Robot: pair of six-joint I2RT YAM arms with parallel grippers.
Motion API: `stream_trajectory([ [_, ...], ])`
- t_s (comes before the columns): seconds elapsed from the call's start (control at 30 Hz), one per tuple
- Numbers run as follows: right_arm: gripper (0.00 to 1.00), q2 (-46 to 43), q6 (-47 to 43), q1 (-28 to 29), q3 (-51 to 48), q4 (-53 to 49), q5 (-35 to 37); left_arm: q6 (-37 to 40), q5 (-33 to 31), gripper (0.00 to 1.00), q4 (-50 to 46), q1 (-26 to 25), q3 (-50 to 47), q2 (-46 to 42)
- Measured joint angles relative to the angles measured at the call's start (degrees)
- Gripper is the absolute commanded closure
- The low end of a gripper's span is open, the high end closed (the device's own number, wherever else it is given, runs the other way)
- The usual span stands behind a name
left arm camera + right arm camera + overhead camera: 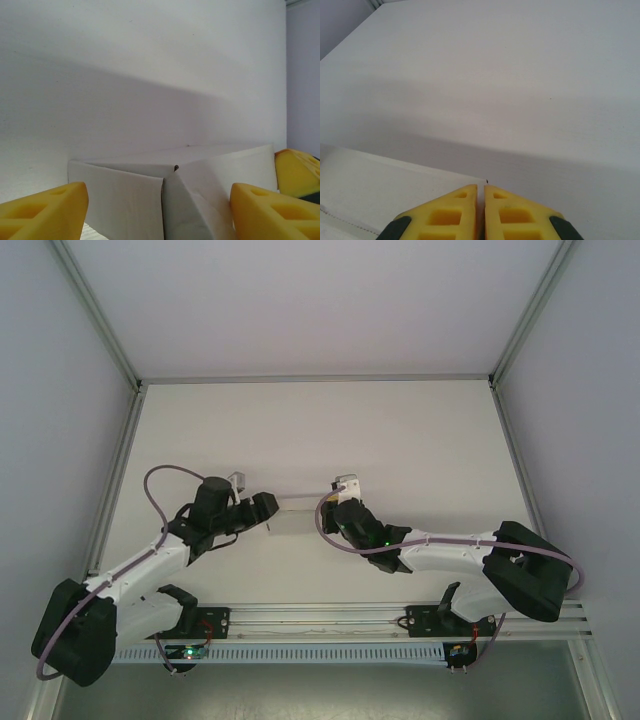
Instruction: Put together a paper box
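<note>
Now left claw (157, 212) gapes at paper box (220, 165); right claw (481, 200) closed.

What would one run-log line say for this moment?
paper box: folded up, on table | left tool: open, straddling box end | right tool: shut at box edge

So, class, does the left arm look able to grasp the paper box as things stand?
Probably yes: the left end effector stands open with the paper box between its fingers, nothing blocking.

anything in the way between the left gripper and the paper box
Nothing visible does. In the left wrist view the paper box lies directly ahead of the left gripper, framed by its open yellow fingers, with no other object in front of it.
</note>
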Motion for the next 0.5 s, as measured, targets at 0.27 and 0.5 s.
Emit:
stream_trajectory([
  [0.27,0.91,0.02,0.04,0.02,0.07,-0.07,-0.33,-0.79,0.31,0.34,2.12,0.39,-1.9,-1.66],
  [0.5,0.92,0.02,0.04,0.0,0.48,-0.87,-0.31,-1.05,0.92,0.32,0.26,3.61,-2.75,-4.7],
])
